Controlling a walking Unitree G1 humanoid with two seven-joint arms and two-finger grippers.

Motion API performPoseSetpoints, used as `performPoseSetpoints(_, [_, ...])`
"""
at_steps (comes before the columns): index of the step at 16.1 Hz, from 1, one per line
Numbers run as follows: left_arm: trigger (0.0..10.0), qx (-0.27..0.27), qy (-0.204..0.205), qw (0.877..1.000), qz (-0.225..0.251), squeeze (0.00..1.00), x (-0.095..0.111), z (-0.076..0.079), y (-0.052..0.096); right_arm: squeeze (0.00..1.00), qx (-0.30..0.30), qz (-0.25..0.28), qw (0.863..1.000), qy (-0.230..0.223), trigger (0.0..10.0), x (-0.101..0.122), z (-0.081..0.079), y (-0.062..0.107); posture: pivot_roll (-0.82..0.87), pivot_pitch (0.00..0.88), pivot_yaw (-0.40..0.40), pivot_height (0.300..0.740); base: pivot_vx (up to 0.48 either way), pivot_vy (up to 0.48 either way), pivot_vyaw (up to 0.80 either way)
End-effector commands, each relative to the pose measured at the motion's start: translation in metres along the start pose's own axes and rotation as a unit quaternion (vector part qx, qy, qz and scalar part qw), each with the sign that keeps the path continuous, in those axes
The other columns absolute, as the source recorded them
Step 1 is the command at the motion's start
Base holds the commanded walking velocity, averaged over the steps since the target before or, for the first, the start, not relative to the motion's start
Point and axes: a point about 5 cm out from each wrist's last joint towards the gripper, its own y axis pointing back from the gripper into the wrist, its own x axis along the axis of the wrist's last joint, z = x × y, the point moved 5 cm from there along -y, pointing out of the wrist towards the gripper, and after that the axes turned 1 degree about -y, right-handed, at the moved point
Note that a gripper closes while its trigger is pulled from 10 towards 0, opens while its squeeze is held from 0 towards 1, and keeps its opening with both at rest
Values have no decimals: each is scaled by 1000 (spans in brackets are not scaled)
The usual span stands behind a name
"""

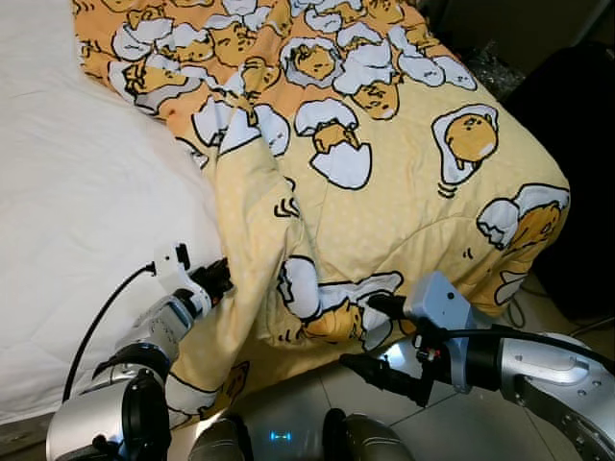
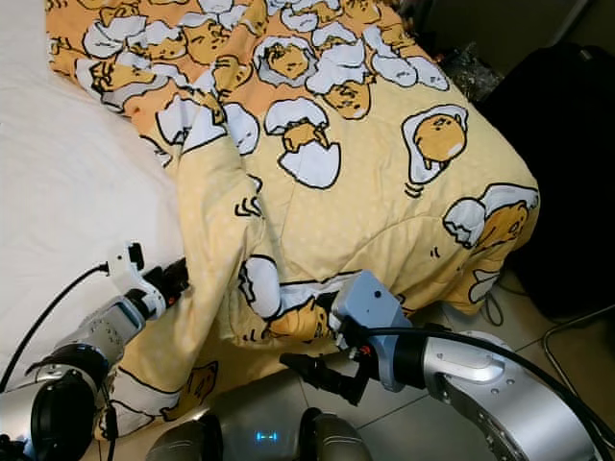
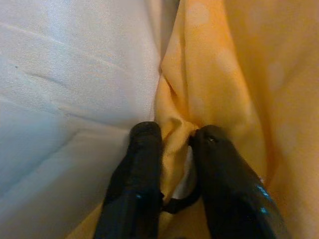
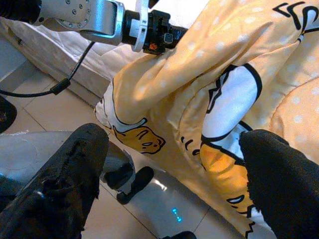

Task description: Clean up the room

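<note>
Yellow quilt point(image 1: 384, 192) with egg cartoon print lay across bed, its near edge drooping over bed's foot toward tiled floor point(image 4: 50, 114). White sheet point(image 1: 77, 192) lay bare beside quilt on my left. I had left gripper point(image 3: 172, 144) at quilt's folded edge, fingers pinched on yellow fabric. I saw right gripper point(image 1: 370, 331) at hanging corner, fingers spread wide, both clear of fabric, nothing gripped

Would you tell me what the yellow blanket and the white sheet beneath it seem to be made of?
The blanket looks like soft, matte, padded printed fabric: it folds thickly and bunches between the left gripper fingers. The white sheet seems a smooth woven cloth, perhaps quilted, with a faint sheen and shallow creases.
</note>
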Motion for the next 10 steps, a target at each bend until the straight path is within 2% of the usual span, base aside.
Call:
performPoseSetpoints(1, [0, -7, 10, 1000, -23, 0, -16, 3, 0, 0, 2, 1, 1000, 0, 10000, 0, -1, 0, -341, 209, -58, 740, 0, 0, 0])
performPoseSetpoints(9, [0, -7, 10, 1000, -23, 0, -16, 3, 0, 0, 2, 1, 1000, 0, 10000, 0, -1, 0, -341, 209, -58, 740, 0, 0, 0])
performPoseSetpoints(10, [0, -28, 29, 999, -22, 0, -17, 7, 1, 0, 1, 2, 1000, 0, 10000, 0, 0, 0, -341, 209, -56, 740, 0, 0, 0])
